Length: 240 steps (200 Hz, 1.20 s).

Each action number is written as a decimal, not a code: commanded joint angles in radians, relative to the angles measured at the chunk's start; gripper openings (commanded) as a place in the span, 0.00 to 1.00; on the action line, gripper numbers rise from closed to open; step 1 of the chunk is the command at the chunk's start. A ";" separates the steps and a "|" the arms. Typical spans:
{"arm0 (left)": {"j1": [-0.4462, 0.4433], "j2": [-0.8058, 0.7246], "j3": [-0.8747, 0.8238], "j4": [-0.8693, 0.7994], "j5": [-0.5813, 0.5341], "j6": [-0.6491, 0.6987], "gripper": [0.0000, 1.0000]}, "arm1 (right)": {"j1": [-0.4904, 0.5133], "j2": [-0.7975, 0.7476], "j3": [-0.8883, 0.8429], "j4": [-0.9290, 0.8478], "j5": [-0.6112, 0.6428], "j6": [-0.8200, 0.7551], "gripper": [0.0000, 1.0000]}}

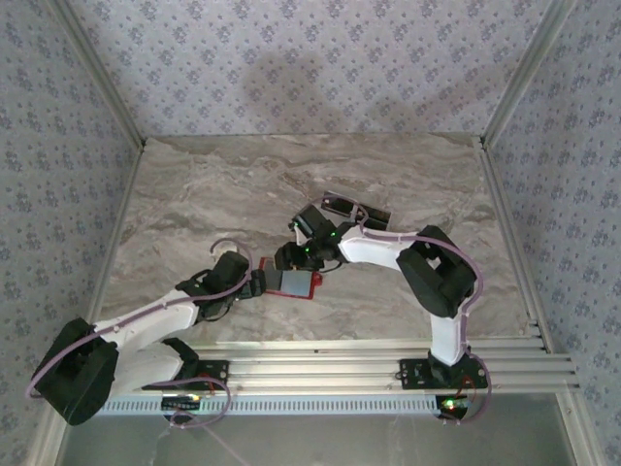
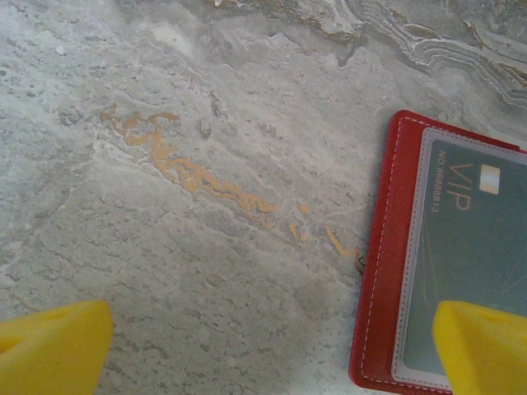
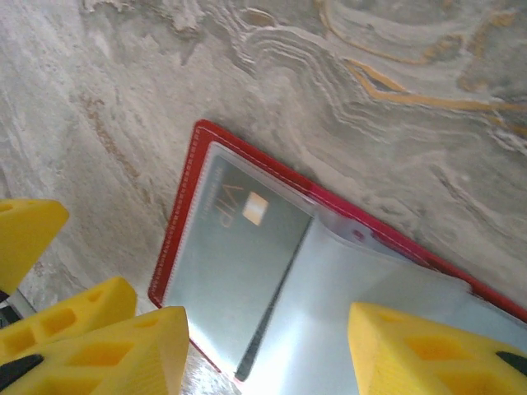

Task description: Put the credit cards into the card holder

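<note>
Yellow fingers of the left end effector (image 2: 272, 337) are standing wide apart over the marbled desk (image 2: 189, 214), gripping nothing. Its right finger is overlapping the holder (image 2: 380, 271). That red stitched wallet is lying open and flat just right of this end effector, and a grey VIP card (image 2: 473, 247) is already sitting under its clear sleeve. The right end effector (image 3: 263, 329) is hanging over the holder too, fingers likewise spread and empty, with a loose clear flap lying between them. Beyond it and to its right, well apart, a few dark cards (image 1: 356, 208) are waiting on the desk.

These cards are looking thin, stiff, light and slick, and they are lying flush on the stone. A straight top pinch is probably not going to bite. Tipping up a short edge, then gripping across the narrow width, is seeming safer. The holder is looking soft and likely to skid, so it is probably needing pinning by its red border.
</note>
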 commanded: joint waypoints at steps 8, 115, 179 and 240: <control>0.004 -0.020 -0.026 0.018 0.019 -0.009 1.00 | 0.016 0.033 0.047 -0.038 -0.020 0.004 0.56; -0.097 -0.127 -0.058 0.116 0.100 0.024 1.00 | 0.024 0.062 0.058 -0.026 -0.023 0.009 0.56; -0.183 -0.003 -0.029 0.195 0.087 0.035 1.00 | 0.025 0.064 0.055 -0.017 -0.029 0.012 0.56; -0.210 0.108 0.010 0.233 0.037 0.023 1.00 | 0.025 0.064 0.055 -0.016 -0.028 0.010 0.56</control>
